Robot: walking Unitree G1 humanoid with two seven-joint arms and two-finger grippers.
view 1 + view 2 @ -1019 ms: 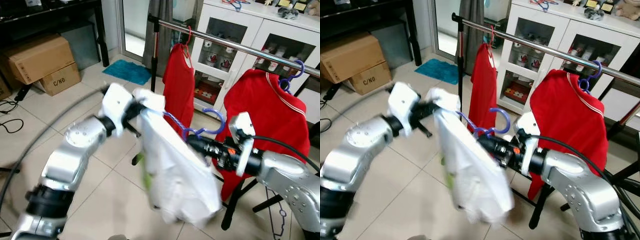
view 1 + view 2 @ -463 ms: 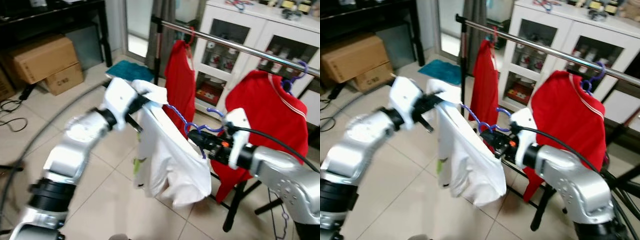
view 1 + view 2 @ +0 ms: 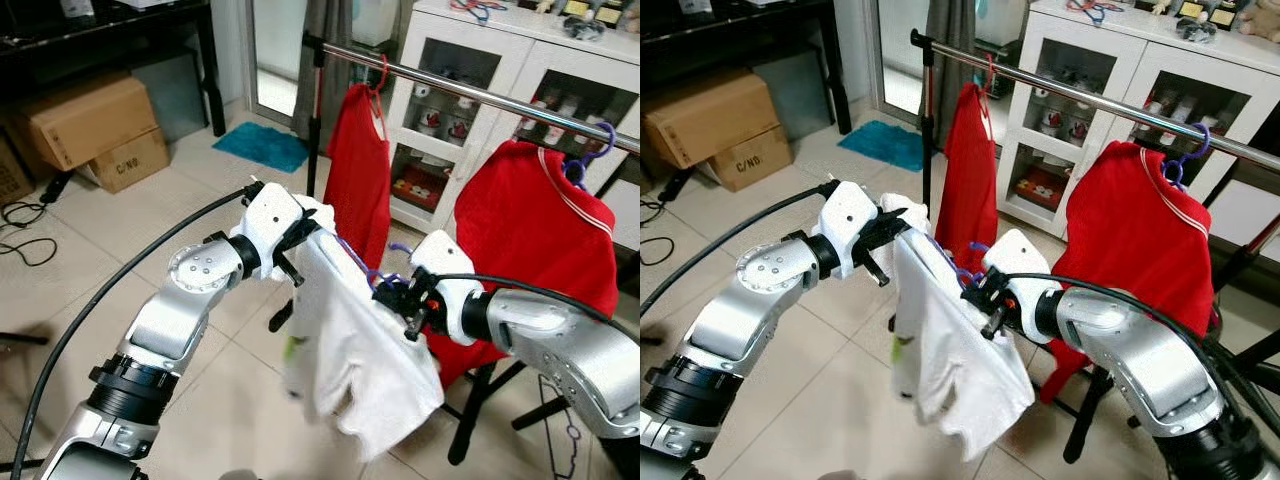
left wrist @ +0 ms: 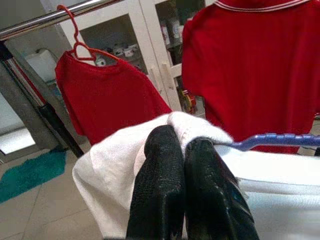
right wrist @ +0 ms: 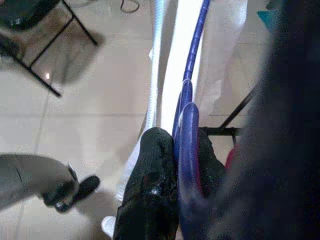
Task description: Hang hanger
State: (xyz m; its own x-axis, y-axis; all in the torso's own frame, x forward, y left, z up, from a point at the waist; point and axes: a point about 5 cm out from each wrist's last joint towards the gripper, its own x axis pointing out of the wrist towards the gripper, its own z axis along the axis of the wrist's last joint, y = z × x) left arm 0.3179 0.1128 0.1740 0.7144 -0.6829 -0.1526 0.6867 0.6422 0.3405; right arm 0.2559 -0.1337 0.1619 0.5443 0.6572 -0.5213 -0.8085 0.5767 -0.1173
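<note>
At the far left, two cardboard boxes (image 3: 75, 115) are seen on the tiled floor, and the smaller one is printed "C/NO". A teal mat (image 3: 262, 146) lies on the floor farther back. The left claw (image 3: 297, 232) is clenched on one shoulder of a white shirt (image 3: 360, 355), which is carried on a blue hanger (image 5: 189, 107). The hanger's neck is gripped between the fingers of the right claw (image 3: 395, 296), so shirt and hanger are held up between the two claws, in front of and below a metal rail (image 3: 480, 92). Two red shirts (image 3: 358, 170) are hung on that rail, the right one on a blue hanger. A white glass-door cabinet (image 3: 520, 60) stands behind.
</note>
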